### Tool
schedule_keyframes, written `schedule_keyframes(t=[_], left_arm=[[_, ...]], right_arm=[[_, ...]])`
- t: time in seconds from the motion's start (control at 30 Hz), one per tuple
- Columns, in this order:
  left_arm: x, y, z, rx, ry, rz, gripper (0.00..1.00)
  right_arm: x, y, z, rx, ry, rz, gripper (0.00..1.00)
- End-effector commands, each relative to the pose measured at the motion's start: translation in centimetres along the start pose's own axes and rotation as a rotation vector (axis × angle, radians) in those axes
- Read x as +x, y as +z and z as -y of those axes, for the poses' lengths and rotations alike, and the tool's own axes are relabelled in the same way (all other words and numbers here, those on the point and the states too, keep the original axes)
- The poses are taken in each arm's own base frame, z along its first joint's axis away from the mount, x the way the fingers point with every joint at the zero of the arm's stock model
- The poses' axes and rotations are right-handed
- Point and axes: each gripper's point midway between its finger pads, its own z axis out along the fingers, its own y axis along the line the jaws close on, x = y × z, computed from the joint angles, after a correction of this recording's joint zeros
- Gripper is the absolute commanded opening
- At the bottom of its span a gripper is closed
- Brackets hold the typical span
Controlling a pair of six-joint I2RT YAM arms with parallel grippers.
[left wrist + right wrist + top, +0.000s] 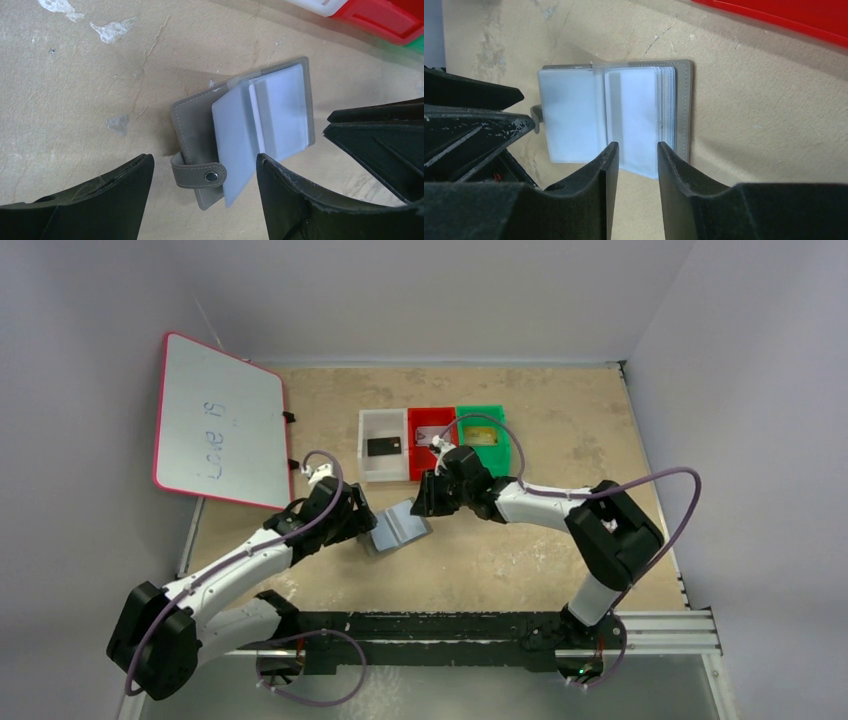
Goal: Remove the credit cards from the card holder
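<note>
Right wrist view: holder open on worktop, sleeves likely floppy and slick, best pinched at an edge; right jaws narrow, empty; left jaws wide.

The tan table bears the open card holder, white tray, red tray and green tray.

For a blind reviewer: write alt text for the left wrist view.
An open grey card holder lies on the tan table, clear sleeves up, snap strap at its near end. The open left gripper flanks that end with black fingers.
</note>
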Motion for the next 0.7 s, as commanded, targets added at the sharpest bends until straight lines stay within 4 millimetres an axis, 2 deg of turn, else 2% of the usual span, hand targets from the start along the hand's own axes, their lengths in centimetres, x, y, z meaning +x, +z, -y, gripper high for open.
schedule_keyframes(t=[0.0,0.3,0.6,0.67], left_arm=[[-0.8,0.3,0.6,0.005,0.032,0.020,0.74],[0.7,1.5,-0.5,-0.028,0.069,-0.026,0.64],[1.4,2.2,-0.8,-0.026,0.086,-0.048,0.41],[1.4,2.3,-0.7,-0.022,0.089,-0.050,0.36]], right_arm=[[-0.6,0.6,-1.5,-0.041,-0.006,-0.025,0.36],[1.1,1.9,-1.2,-0.050,0.005,-0.093,0.31],[2.2,2.4,-0.6,-0.039,0.007,-0.130,0.31],[2.4,2.3,-0.9,-0.056,0.004,-0.138,0.25]])
